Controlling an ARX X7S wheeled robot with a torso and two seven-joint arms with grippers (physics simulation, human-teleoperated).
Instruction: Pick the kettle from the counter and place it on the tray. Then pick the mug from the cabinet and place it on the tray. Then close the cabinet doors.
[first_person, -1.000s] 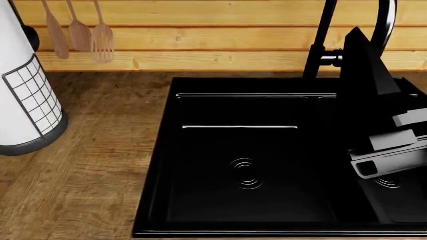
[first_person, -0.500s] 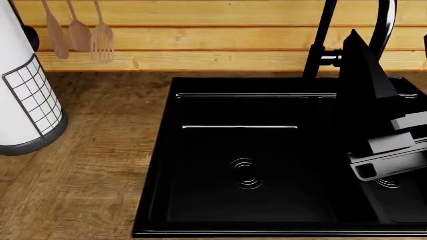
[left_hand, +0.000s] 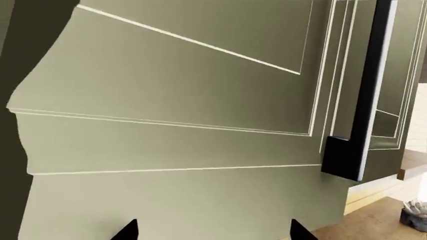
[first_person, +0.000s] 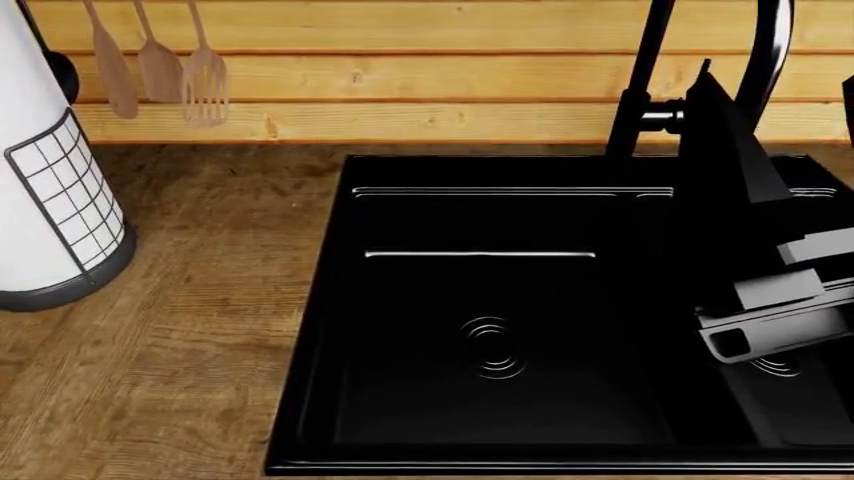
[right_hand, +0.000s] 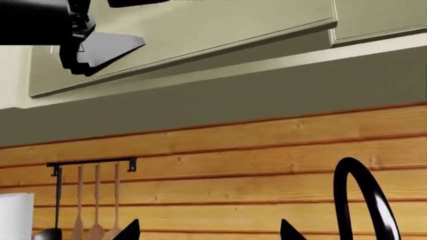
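**Olive cabinet door fills the left wrist view; black sink under the right arm**

Brown wood-grain worktop (first_person: 174, 340) runs along the left of the head view, carrying a tall white roll in a black wire grid (first_person: 47, 190) at the far left. A black sink (first_person: 494, 320) is set into the worktop, with a black faucet (first_person: 647, 90) rising behind it before the wooden plank wall, where wooden utensils (first_person: 160, 65) hang. The right arm (first_person: 754, 250) reaches over the sink's right side. The right pincer (right_hand: 210, 231) shows two black tips spread apart, holding nothing, facing the plank wall. The left pincer (left_hand: 212, 231) is likewise spread and empty, close before an olive cabinet door (left_hand: 173, 125) with a black bar handle (left_hand: 363, 95). Kettle, tray and mug are in none of the views.
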